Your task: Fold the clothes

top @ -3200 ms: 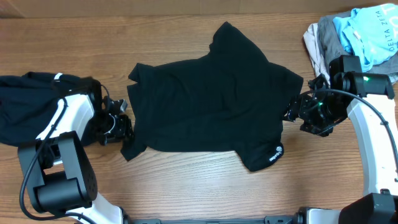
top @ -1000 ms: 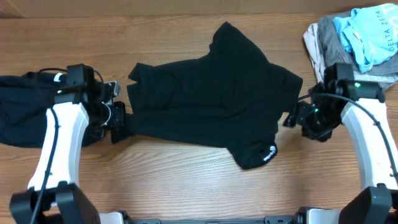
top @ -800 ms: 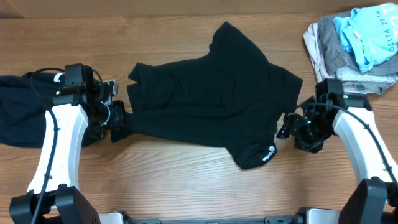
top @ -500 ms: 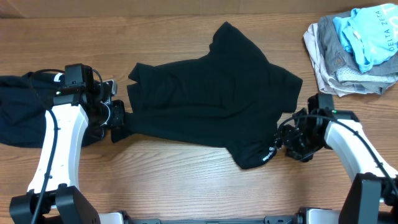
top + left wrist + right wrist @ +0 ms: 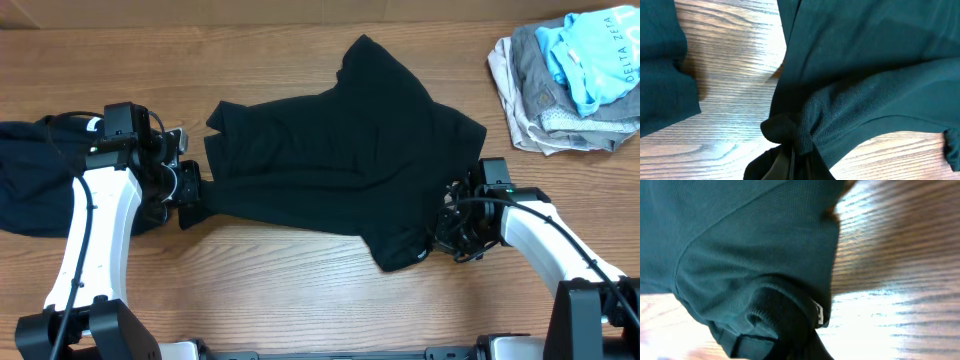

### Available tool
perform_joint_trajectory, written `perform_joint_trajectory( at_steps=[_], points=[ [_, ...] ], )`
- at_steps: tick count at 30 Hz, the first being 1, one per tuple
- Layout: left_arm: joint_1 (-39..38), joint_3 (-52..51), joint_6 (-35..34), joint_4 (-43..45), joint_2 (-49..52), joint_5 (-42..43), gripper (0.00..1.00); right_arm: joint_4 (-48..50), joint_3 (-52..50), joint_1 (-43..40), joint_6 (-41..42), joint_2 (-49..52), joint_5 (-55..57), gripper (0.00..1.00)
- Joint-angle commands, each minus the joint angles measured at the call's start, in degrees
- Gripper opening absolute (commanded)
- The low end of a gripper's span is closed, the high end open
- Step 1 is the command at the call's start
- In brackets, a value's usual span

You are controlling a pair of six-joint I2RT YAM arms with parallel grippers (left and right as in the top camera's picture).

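Note:
One black T-shirt lies spread and creased across the middle of the table. My left gripper is shut on a bunched bit of its left edge, seen as pinched mesh fabric in the left wrist view. My right gripper is shut on the shirt's lower right corner. In the right wrist view that fabric folds over the closed jaws, with a small white print beside them. A second black garment lies crumpled at the far left, behind my left arm.
A pile of pale-blue, grey and beige garments sits at the back right corner. Bare wooden table runs along the front edge below the shirt.
My right gripper has moved down and left from beside the shirt's right edge to its lower right corner and shut on it. The left gripper has shut on the left edge and risen.

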Motion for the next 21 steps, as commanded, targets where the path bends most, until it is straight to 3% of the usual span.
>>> perform_joint_trajectory(
  at_steps=[1, 12, 21],
  points=[
    [0.26, 0.76, -1.22, -0.55, -0.48, 0.15, 0.04, -1.68, 0.76, -1.49, 1.68, -2.23, -0.13, 0.04],
    [0.26, 0.76, -1.16, -6.80, -7.61, -0.33, 0.04, -22.53, 14.86, -9.53, -0.33, -17.99, 5.16, 0.04],
    [0.26, 0.76, 0.35, -10.25, -12.04, -0.57, 0.04, -34.21, 25.24, -9.77, -1.62, -21.68, 6.21, 0.04]
  ],
)
